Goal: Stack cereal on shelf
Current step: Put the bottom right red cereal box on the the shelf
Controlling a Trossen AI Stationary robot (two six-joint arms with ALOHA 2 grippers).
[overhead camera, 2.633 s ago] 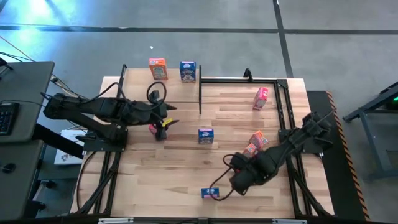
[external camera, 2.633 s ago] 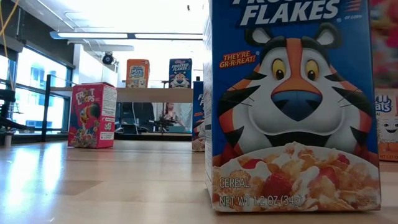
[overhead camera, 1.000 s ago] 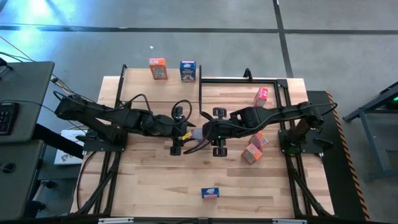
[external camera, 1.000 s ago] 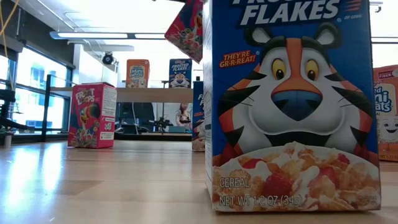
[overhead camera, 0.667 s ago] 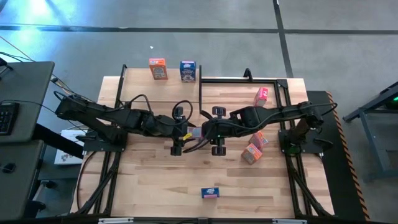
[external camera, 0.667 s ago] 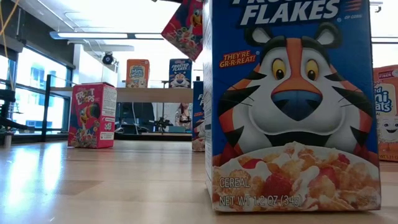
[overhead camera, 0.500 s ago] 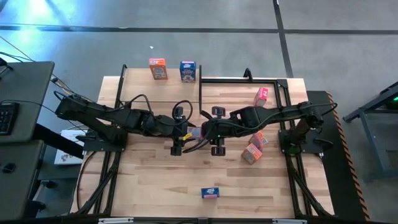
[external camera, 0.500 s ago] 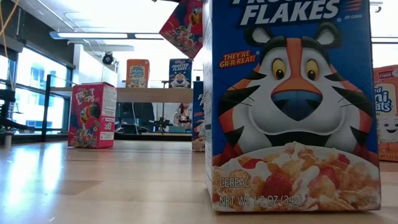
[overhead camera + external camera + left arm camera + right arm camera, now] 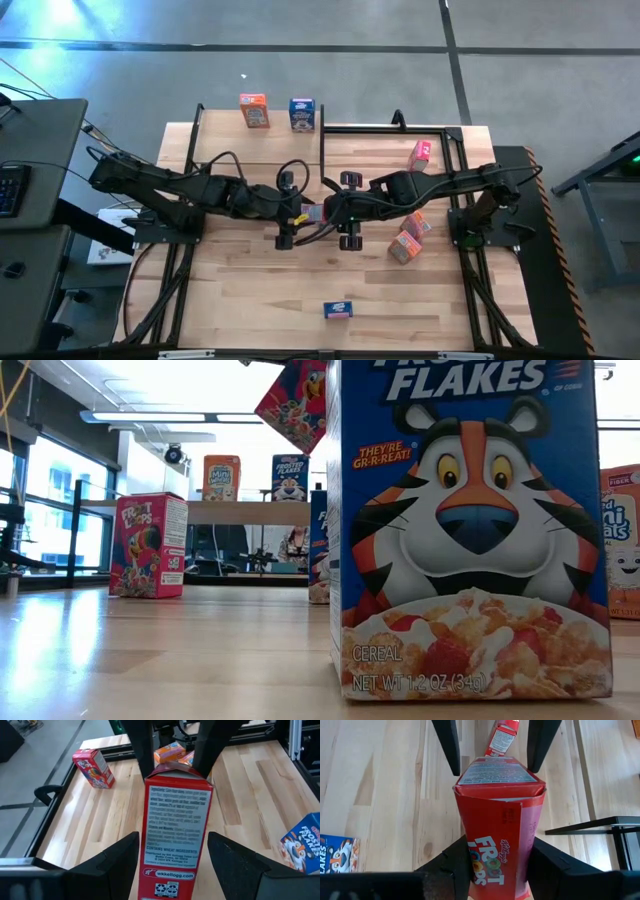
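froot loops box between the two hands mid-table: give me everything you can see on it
The Froot Loops box is a small pink-red cardboard carton with white lettering on its face and a fine-print side panel. It hangs tilted in the air above the table's middle. The right hand is shut on it, fingers pressed against both sides. The left hand faces it from the opposite end, its fingers straddling the carton with gaps showing on both sides. The end flaps look slightly crumpled.
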